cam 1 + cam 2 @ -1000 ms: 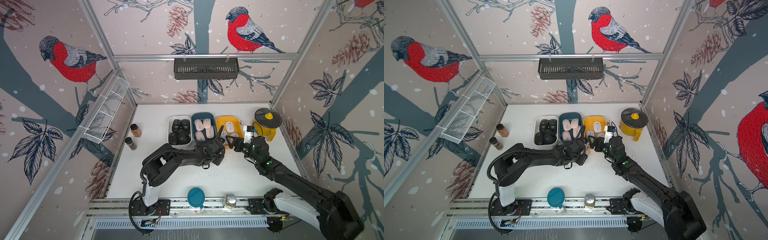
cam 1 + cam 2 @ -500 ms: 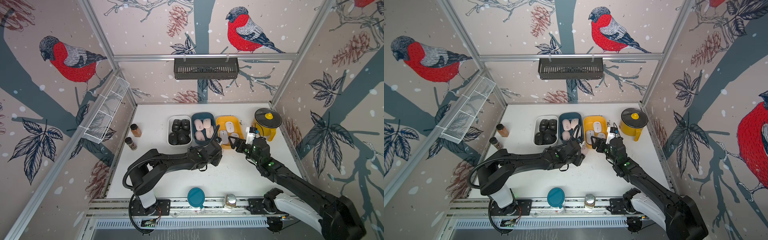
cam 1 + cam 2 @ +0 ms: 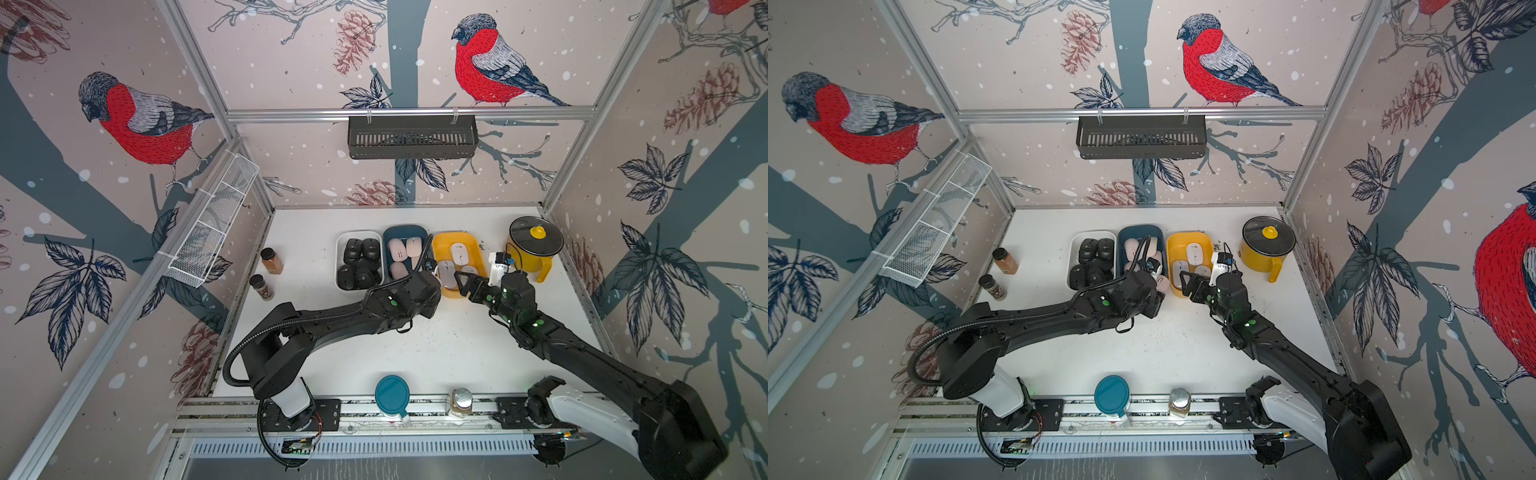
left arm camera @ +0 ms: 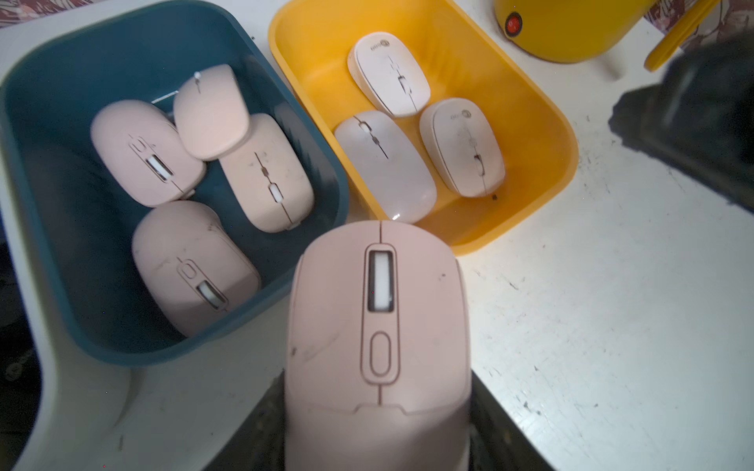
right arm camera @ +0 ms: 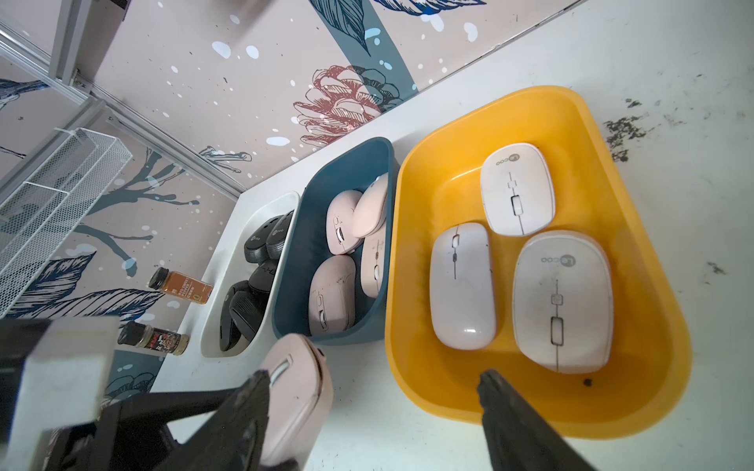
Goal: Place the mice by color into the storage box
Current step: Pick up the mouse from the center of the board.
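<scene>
Three bins [image 3: 405, 228] on scuffed white table [image 3: 436, 357], bird-print walls [image 3: 291, 62], left gripper [image 4: 377, 407] clamping pink mouse [image 4: 377, 306], right gripper [image 5: 371, 389] parted, empty

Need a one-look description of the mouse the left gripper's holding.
On the white table, a blue bin stands between a white bin and a yellow bin. At the near end of the blue bin, the left gripper is shut on a pink mouse. It is the only pink mouse outside a bin; four more lie inside the blue one.
</scene>
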Motion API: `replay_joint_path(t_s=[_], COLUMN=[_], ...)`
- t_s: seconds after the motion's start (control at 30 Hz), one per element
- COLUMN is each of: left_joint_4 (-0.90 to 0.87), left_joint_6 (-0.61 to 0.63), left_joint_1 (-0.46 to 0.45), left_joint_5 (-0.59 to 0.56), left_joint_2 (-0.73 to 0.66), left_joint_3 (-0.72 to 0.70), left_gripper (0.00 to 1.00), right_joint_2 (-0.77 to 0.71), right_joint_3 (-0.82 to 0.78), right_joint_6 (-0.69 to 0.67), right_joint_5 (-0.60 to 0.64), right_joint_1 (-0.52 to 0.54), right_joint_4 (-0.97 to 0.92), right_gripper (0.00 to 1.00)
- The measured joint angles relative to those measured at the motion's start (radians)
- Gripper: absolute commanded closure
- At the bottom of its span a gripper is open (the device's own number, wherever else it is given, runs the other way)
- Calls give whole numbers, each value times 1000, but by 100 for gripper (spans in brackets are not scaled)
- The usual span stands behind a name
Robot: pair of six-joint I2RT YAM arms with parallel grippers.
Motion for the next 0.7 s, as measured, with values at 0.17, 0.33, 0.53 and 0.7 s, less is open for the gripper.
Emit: replay_joint_path(t_s=[0.17, 0.33, 0.53, 0.7], left_joint_4=[-2, 0, 1, 3], left_joint_6=[2, 22, 40, 45], left_joint_1=[66, 106, 159, 209], left_joint_5=[-15, -26, -35, -20], left_joint_2=[-16, -2, 59, 127], left_joint_3=[54, 127, 189, 238], left_gripper=[41, 41, 41, 41], right_joint_2=[2, 5, 5, 5], right_joint_3=[3, 4, 0, -7], right_joint_6=[0, 0, 0, 0], right_joint_5=[0, 1, 3, 3], right_joint_1=[0, 0, 0, 0], right_joint_4=[0, 0, 1, 0], right_gripper=[19, 19, 19, 19])
